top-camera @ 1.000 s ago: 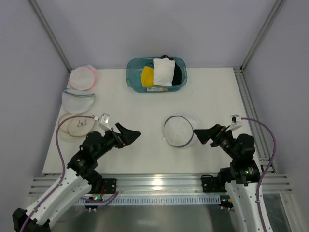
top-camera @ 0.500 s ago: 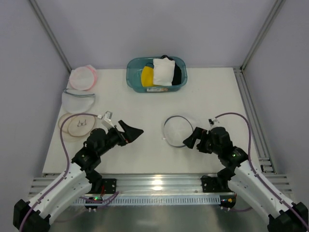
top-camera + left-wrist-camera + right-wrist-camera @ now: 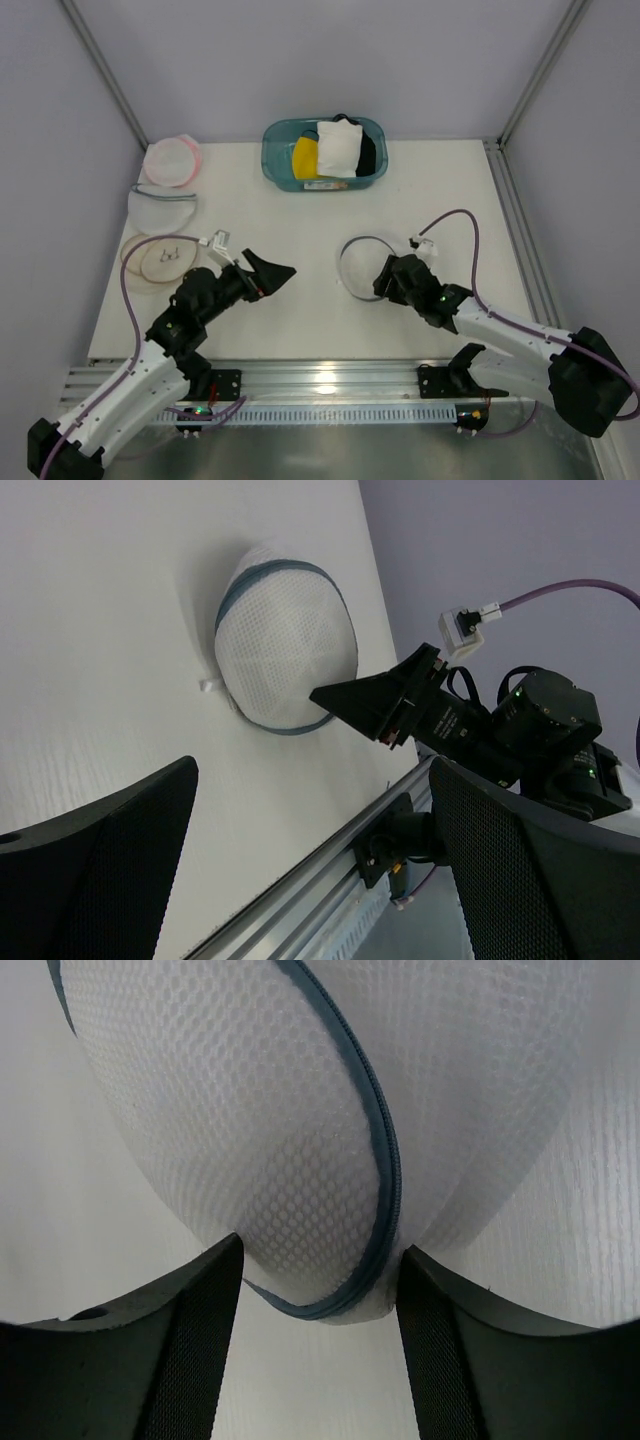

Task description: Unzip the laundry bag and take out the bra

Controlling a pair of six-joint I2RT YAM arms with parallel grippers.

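The white tabletop [image 3: 300, 320] carried a teal plastic basket [image 3: 270, 160] at the middle of its far edge. The round white mesh laundry bag [image 3: 362, 268] with a grey-blue zipper rim lay right of the tabletop's centre, somewhat nearer the near edge, and the stretch of zipper I could see was closed. My left gripper [image 3: 272, 272] hovered wide open left of centre, well apart from the bag. My right gripper [image 3: 320, 1260] straddled the bag's near rim, jaws partway apart, mesh touching both fingers [image 3: 150, 1360]. Whether they truly pinched it, I could not tell.
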